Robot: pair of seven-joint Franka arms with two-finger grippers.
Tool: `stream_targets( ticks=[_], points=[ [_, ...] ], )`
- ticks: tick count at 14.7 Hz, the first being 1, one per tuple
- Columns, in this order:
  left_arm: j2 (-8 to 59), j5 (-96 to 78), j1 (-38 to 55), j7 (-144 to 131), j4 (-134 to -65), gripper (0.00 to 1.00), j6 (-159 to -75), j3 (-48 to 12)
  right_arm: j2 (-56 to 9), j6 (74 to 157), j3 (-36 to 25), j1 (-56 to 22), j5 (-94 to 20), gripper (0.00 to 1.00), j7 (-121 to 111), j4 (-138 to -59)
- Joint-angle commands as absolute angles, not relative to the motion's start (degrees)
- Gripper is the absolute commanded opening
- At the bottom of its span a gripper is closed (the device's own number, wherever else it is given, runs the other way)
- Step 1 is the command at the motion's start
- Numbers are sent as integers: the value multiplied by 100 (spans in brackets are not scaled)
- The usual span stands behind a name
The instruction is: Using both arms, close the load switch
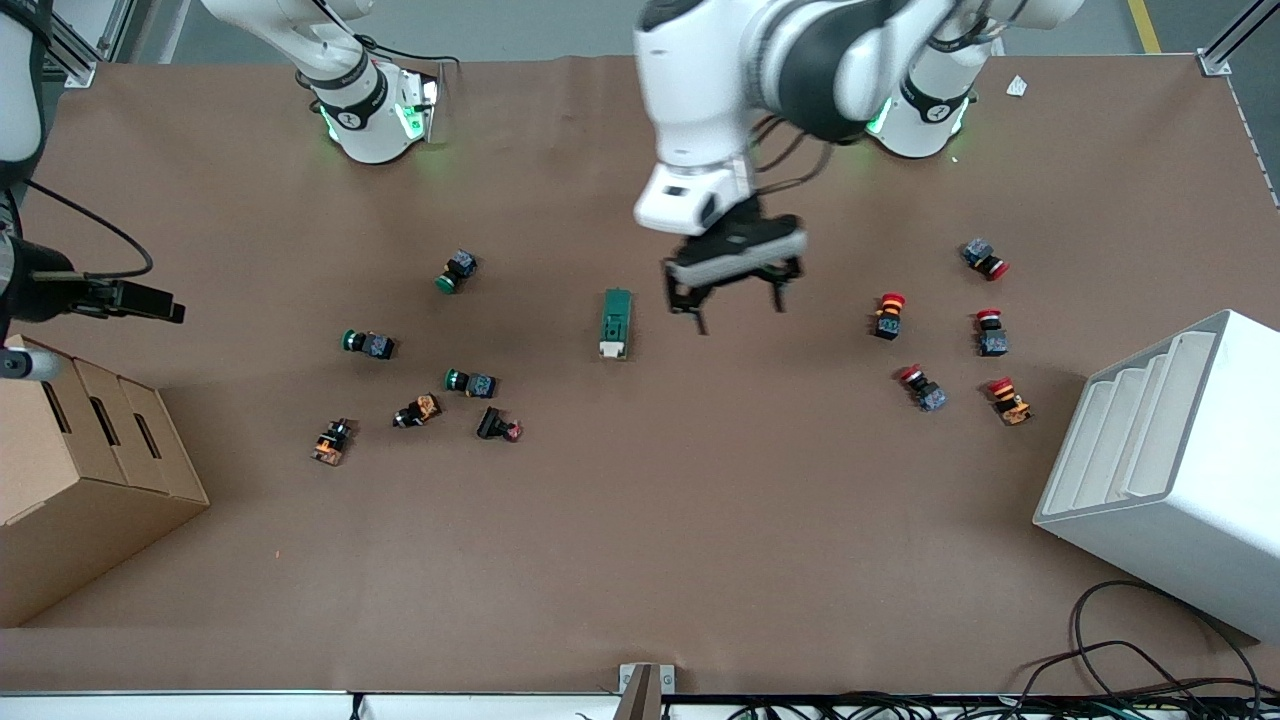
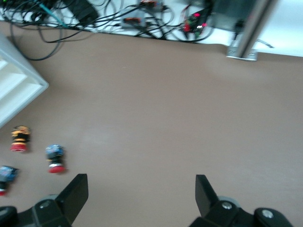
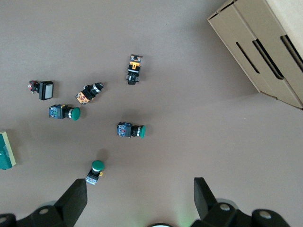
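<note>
Approach under way: left gripper (image 1: 735, 300), jaws apart, hovers high up, off to the side of the switch (image 1: 616, 323); right gripper (image 3: 139, 201), jaws apart, waits high over the table's right-arm end.

front: high, facing robots | wrists: looking down at table (image 1: 640, 560)

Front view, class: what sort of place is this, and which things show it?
Probably a robotics lab or industrial test bench: a paper-covered table strewn with push buttons and a load switch, the open left gripper over it, cables at the edge.
</note>
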State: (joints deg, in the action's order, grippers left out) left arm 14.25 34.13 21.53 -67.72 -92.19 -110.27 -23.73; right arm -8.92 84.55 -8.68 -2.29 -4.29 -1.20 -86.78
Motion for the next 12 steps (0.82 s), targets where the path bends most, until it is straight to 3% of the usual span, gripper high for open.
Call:
stream_targets(
  ticks=[1,8,12],
  points=[
    [1100,2858,1602,-5901,-9325,100,-10811,-2426,-344,8543,-467,70,-194,100,-18,-9167],
    [870,1424,273,-3984,-9334,100,-10776,-2347,-202,8534,-343,105,9,100,-53,-8966],
    [432,697,142,-2596,-9387,100,-10468,-1654,-237,8525,-378,141,18,100,-61,-8719]
  ],
)
